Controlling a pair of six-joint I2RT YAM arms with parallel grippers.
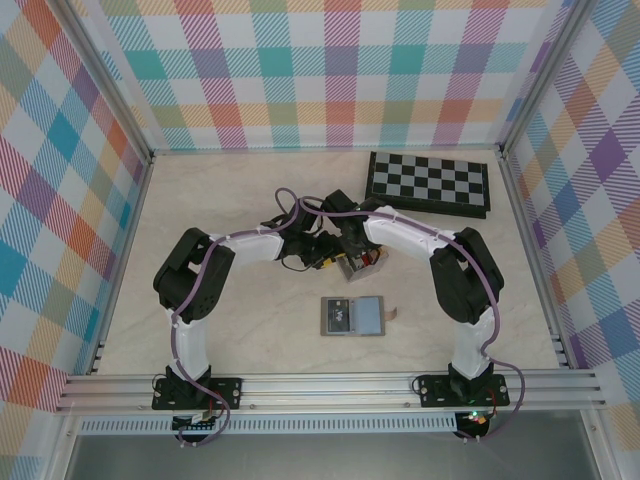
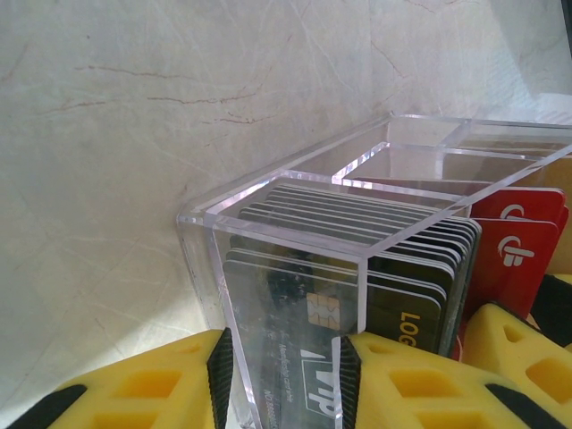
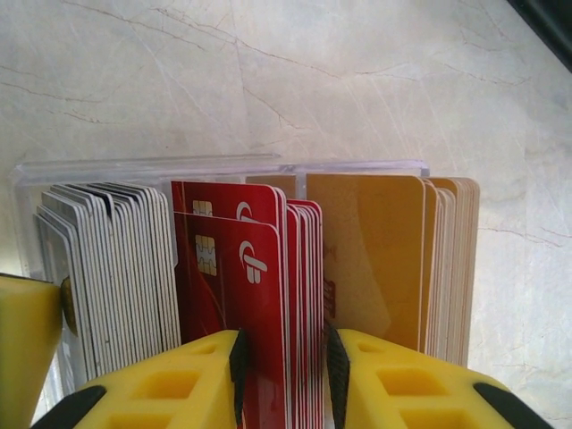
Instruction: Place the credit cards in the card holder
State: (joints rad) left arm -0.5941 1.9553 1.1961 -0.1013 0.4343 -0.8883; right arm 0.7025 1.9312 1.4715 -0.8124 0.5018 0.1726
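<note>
Holder [image 1: 352,315] lies open on the table [image 1: 230,200] near the rack [image 2: 268,237], not touching. Right gripper [image 3: 284,357] is part open around a few red cards [image 3: 259,268] standing in it. Left gripper [image 2: 284,375] is clamped narrow on its end wall.

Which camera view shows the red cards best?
The right wrist view: the red cards stand large and sharp between the yellow fingers. The left wrist view catches a few beside the black cards. From above they are only a small red patch.
</note>
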